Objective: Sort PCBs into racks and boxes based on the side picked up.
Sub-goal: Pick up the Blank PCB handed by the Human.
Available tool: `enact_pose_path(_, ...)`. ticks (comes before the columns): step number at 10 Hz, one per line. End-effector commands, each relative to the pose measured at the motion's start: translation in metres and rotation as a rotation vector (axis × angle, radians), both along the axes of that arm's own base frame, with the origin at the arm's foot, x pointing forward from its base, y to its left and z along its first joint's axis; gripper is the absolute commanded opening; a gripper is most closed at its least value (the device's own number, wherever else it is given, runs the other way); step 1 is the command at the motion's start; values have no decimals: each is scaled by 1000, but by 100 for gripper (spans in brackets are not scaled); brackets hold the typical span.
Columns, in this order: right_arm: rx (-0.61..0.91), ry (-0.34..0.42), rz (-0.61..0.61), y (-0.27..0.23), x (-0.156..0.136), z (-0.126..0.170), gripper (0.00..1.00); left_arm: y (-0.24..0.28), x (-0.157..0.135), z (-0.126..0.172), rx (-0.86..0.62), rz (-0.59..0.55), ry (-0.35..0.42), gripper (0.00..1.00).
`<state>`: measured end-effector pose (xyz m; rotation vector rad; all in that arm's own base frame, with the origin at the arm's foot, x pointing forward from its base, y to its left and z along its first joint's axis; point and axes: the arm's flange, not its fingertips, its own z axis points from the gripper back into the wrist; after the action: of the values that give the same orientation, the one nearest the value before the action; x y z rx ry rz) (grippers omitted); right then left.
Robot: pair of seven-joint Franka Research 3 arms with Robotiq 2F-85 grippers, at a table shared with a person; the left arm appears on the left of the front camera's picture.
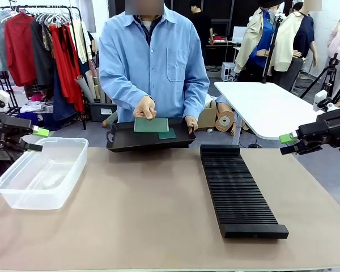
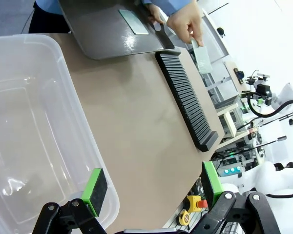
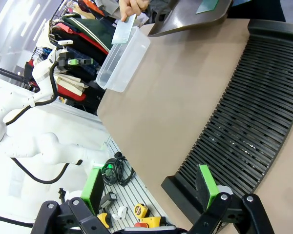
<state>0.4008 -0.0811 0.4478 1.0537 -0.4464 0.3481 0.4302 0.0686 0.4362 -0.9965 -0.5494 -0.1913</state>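
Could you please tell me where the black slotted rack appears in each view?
Front view: the rack lies right of centre, running from the far side toward the near edge.
Left wrist view: the rack slants from top centre down to the right.
Right wrist view: the rack covers the right side.
Shared landmark: the black tray beside its far end.

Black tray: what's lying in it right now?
One darker green PCB lies in the black tray. The person's hand holds a lighter PCB up in front of it; in the front view this covers part of that board and the tray floor behind.
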Motion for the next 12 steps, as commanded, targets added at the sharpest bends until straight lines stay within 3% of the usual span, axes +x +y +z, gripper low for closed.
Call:
enact_pose_path(1, 63, -9, 25, 5, 8, 3, 100, 1, -2, -1, 13, 8, 0, 100)
enact_pose_path(7, 160, -2, 80, 63, 58, 10, 100, 1, -2, -1, 13, 8, 0, 100)
enact_pose_path(9, 199, -28, 159, 91, 82, 5, 100, 1, -2, -1, 13, 8, 0, 100)
enact_pose_path(12, 224, 35, 91, 131, 105, -9, 100, 1, -2, -1, 13, 8, 0, 100)
